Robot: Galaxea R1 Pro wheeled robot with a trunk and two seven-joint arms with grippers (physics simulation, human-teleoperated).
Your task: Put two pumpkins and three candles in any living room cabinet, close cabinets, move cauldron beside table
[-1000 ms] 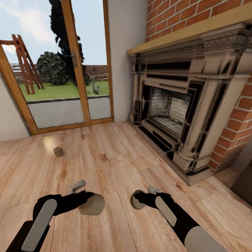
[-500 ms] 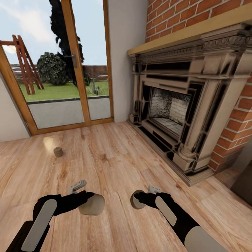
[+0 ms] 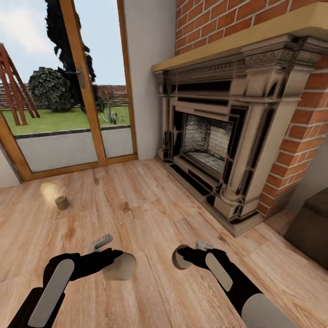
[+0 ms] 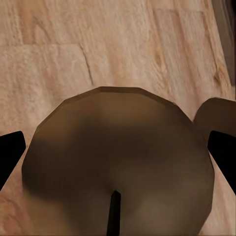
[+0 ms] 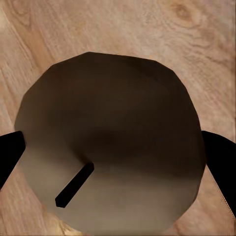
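Floor (image 3: 150, 214): wood planks, warm tan, visible grain and knots, light satin sheen.
Candles: waxy, matt, beige-tan; one in left gripper (image 3: 119, 266), one in right gripper (image 3: 179, 258), third (image 3: 61, 202) on floor.
Wick (image 5: 73, 185): dark, matt.
Gripper fingers (image 3: 101, 242): black, smooth.
Arm shells: black, matt, grey smooth panels.
Fireplace surround (image 3: 237, 136): carved stone look, cream, dark glossy patches.
Wall (image 3: 296, 132): red brick, rough.
Door frame (image 3: 84, 86): varnished wood.
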